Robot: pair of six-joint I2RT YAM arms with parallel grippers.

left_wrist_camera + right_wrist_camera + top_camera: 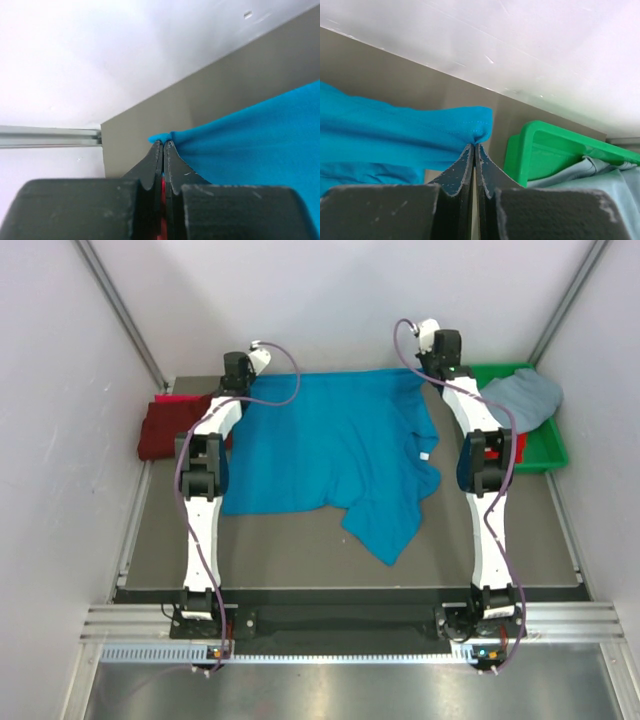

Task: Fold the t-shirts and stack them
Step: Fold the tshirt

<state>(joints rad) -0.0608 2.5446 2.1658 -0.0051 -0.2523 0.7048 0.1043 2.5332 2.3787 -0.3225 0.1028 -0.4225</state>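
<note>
Midway through the job, a turquoise t-shirt (330, 455) lay spread but rumpled on the counter (300, 550) just beside the green plastic bin (548, 452). One flap trailed away toward the arms' bases, and no fold had yet been made in it. A maroon t-shirt (165, 435) sat in what looked like a rough fold at the counter's edge farthest from the bin, with a strip of red cloth (178, 398) showing behind it. Whether that counted as a finished stack could not be told. A pale grey-blue t-shirt (522, 392) spilled over the bin's rim with a red garment (519, 448) under it, both apparently waiting their turn. By that reckoning most of the work remained: the turquoise shirt to be folded, then the bin's contents. The left claw (163, 145) was pinched tight on the turquoise shirt's back corner farthest from the bin, its jaws nearly meeting with only a nub of cloth between them. The right claw (473, 146) was clamped likewise on the back corner nearest the bin, with the hem bunched at its tips and the bin's wall just beside it.
</note>
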